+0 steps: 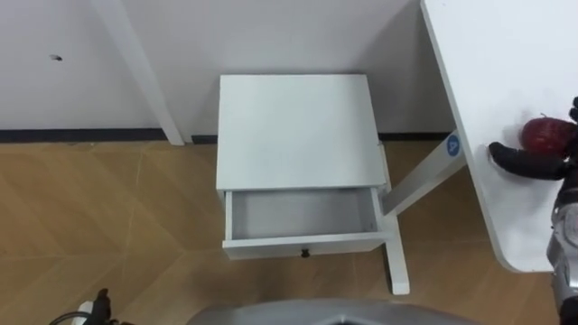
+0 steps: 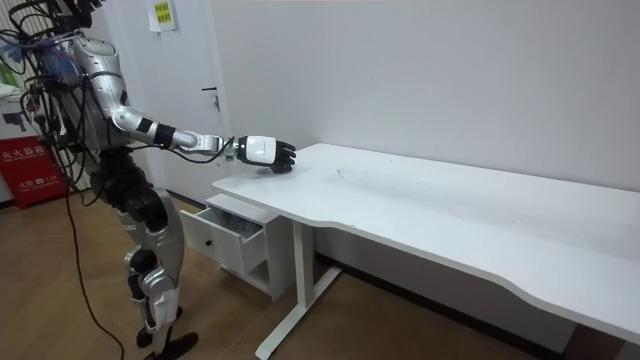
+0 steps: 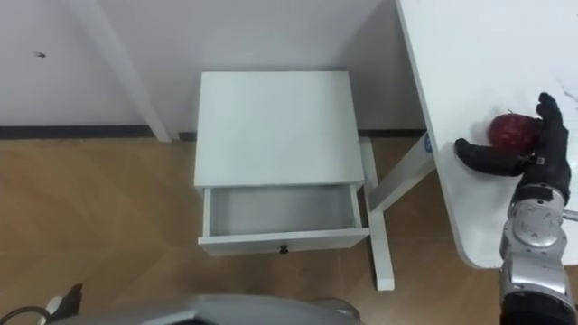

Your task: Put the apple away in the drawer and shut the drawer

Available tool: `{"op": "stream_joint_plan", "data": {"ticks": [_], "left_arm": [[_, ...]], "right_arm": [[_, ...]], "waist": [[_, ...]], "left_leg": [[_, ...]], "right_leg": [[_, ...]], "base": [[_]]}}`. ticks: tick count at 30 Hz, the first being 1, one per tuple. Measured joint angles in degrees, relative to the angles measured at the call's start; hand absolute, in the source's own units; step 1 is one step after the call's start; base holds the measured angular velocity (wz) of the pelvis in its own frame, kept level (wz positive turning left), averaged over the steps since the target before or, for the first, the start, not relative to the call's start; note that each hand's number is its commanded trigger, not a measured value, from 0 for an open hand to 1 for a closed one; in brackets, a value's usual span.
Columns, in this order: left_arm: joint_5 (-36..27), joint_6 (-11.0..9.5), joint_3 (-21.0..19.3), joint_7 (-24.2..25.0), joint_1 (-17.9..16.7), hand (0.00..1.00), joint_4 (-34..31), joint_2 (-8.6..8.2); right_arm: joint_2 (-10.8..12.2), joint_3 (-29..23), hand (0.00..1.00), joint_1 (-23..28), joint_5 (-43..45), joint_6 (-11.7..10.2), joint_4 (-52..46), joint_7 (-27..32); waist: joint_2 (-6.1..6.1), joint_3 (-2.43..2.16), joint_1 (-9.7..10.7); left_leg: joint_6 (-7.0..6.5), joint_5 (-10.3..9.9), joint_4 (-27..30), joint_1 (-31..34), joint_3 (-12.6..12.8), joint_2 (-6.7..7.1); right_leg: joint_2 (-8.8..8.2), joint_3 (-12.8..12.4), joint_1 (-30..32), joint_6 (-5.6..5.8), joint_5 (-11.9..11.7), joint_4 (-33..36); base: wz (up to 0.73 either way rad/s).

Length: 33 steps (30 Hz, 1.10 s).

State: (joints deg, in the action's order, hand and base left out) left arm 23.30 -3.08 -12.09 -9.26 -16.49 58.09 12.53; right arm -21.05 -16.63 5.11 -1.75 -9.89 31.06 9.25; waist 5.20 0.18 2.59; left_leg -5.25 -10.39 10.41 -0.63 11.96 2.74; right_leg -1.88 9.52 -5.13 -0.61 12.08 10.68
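Apple on desk near edge, right hand open round it, thumb one side, fingers other. Drawer open, empty, well apart below. Left hand idle, low. Risk: loose hold, round apple slipping mid-carry onto floor.

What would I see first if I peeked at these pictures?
The red apple on the white table at the right, with the robot's right hand open around it. Next, the open, empty drawer of the small white cabinet in the middle. The left hand peeks in at the lower left.
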Motion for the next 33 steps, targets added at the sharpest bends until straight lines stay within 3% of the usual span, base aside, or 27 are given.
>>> {"op": "stream_joint_plan", "data": {"ticks": [11, 17, 21, 25, 28, 33], "left_arm": [[-0.11, -0.01, 1.24, 1.27, 0.15, 0.00, -0.02, 0.39], [-0.06, -0.28, 1.98, 1.54, 0.48, 0.00, -0.14, 0.38], [-0.05, 0.13, 3.59, 2.12, 1.01, 0.00, -0.04, 0.31], [-0.09, 0.23, 4.98, 2.60, 2.51, 0.00, 0.05, 0.32], [0.06, 0.24, 5.88, 2.72, 3.00, 0.00, 0.07, 0.15], [0.05, 0.52, 8.71, 2.43, 3.15, 0.00, 0.09, 0.25]], "right_arm": [[-0.63, 2.09, 1.00, -0.08, 0.81, -0.06, -0.69, -0.27], [-1.90, 4.56, 1.00, 0.01, 1.61, -0.02, -1.89, -0.77], [-1.85, 9.67, 1.00, 0.29, 7.71, 0.74, -8.59, -2.68], [-1.16, 14.22, 1.00, 0.51, 13.88, 1.18, -12.71, -4.73], [0.12, 16.85, 1.00, 0.63, 15.58, 1.22, -15.48, -6.23], [0.17, 22.25, 1.00, 0.55, 16.03, 1.43, -17.07, -7.69]], "waist": [[0.06, 0.03, -0.14], [-0.47, -0.09, -1.38], [-1.24, -0.28, -1.50], [-1.34, -0.25, -3.22], [-1.47, -0.17, -4.22], [-1.57, -0.10, -6.09]], "left_leg": [[-0.04, -0.03, 0.29, 0.32, -0.57, 0.01], [-0.03, -0.03, 0.28, 0.07, -0.55, 0.01], [-0.01, -0.01, 0.19, -0.02, -0.37, -0.01], [-0.01, -0.01, 0.28, 0.04, -0.52, -0.03], [-0.01, -0.02, 0.30, 0.10, -0.75, 0.01], [-0.01, -0.02, 0.18, 0.29, -1.10, 0.04]], "right_leg": [[-0.02, 0.31, 0.15, 0.00, 0.00, -0.05], [0.01, 0.24, 0.17, 0.00, 0.00, -0.13], [0.02, 0.32, 0.19, 0.00, 0.00, -0.12], [0.00, 0.58, 0.16, 0.00, 0.00, -0.15], [-0.01, 0.82, 0.12, 0.00, -0.01, -0.15], [-0.04, 1.57, 0.18, 0.02, -0.03, -0.13]], "base": [[0.01], [0.00], [-0.02], [0.01], [0.05], [0.04]]}}
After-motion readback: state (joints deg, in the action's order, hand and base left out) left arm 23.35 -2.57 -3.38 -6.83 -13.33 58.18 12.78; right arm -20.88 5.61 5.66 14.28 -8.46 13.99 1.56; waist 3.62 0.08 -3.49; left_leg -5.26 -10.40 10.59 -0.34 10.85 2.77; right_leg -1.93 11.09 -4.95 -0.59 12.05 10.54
